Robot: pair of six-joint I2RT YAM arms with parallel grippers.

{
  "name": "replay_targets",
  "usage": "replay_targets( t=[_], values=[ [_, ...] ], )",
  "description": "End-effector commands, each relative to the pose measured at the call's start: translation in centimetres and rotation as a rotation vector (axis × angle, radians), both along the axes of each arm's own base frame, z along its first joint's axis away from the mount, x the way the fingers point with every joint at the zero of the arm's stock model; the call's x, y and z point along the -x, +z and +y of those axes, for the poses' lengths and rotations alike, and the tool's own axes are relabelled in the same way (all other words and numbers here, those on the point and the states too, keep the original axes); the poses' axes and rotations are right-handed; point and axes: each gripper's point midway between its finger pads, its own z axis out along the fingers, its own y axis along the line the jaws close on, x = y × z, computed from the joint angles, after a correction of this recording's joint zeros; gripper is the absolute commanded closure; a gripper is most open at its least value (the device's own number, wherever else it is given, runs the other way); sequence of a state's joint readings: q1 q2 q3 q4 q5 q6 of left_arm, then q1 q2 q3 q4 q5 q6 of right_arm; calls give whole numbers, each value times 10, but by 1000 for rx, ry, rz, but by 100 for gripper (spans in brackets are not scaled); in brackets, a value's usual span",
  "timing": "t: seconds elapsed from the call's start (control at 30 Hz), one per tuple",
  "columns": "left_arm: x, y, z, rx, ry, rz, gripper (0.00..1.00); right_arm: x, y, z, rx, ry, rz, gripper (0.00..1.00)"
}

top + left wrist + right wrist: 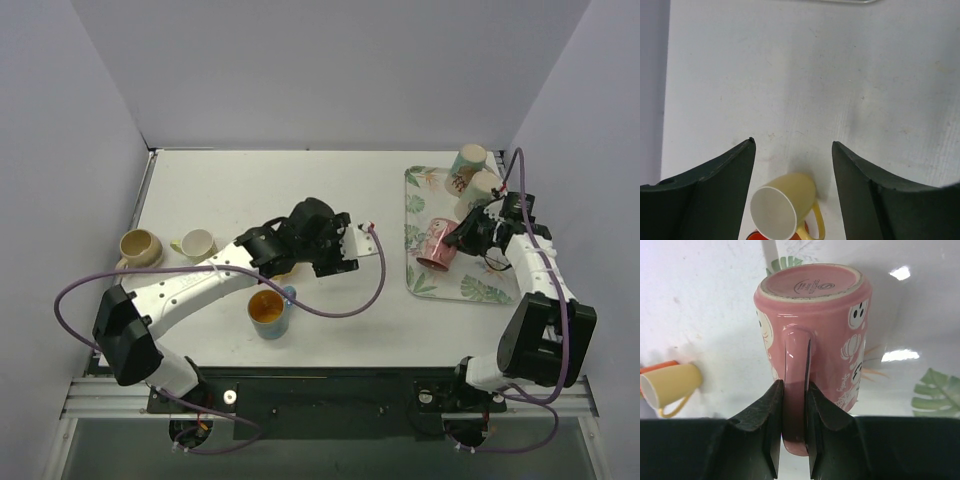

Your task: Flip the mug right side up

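The pink mug (437,245) with white cartoon prints is tipped over above the leaf-print tray (455,288). In the right wrist view its base (811,284) points toward the camera. My right gripper (463,238) is shut on the mug's handle (795,357), with both fingers pressed against its sides. My left gripper (792,145) is open and empty above the table's middle. A yellow mug (787,205) lies on its side below it, between the fingers but not touching them.
Two pale cups (468,160) (480,188) stand at the tray's back. A blue mug with an orange inside (268,312) stands near the front, by the yellow mug. A beige mug (140,247) and a cream mug (197,243) sit at the left.
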State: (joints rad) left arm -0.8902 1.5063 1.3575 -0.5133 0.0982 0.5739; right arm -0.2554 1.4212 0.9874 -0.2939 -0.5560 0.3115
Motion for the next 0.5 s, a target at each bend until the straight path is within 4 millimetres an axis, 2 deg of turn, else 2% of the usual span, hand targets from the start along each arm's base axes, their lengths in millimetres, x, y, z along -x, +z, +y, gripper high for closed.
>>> replay_targets(
  t=[0.0,0.03,0.07,0.1,0.13,0.17,0.2,0.23,0.27,0.3,0.33,0.37,0.4,0.43,0.47],
  values=[
    [-19,35,-22,54,-2,-304,27,-22,51,21,-222,-116,-162,100],
    [-13,25,-24,43,-20,-307,27,-25,61,23,-259,-151,-196,100],
    [-13,30,-29,69,-27,-341,26,-25,59,23,-282,-176,-200,100],
    [-10,26,-34,78,-41,-364,26,-29,72,24,-311,-198,-244,100],
    [-7,12,-34,67,-51,-360,25,-30,75,25,-337,-214,-258,100],
    [-8,23,-42,121,-60,-407,25,-28,82,28,-380,-242,-276,100],
    [-6,13,-43,120,-69,-410,25,-32,92,29,-398,-249,-323,100],
    [-6,22,-51,170,-76,-445,25,-29,101,33,-436,-271,-338,100],
    [-3,13,-52,177,-87,-451,25,-29,110,37,-449,-267,-367,100],
    [-4,24,-60,233,-98,-514,25,-25,120,44,-475,-264,-382,100],
    [1,10,-60,224,-115,-531,24,-22,129,47,-484,-260,-403,100],
    [-5,30,-64,282,-96,-643,21,-20,137,53,-502,-258,-412,100],
    [-2,14,-60,256,-107,-682,19,-18,147,57,-510,-250,-432,100],
    [-5,41,-58,322,-87,-823,15,-16,157,66,-520,-236,-444,100],
    [-1,48,-51,376,-81,-895,13,-12,167,70,-528,-229,-461,100]
  ],
)
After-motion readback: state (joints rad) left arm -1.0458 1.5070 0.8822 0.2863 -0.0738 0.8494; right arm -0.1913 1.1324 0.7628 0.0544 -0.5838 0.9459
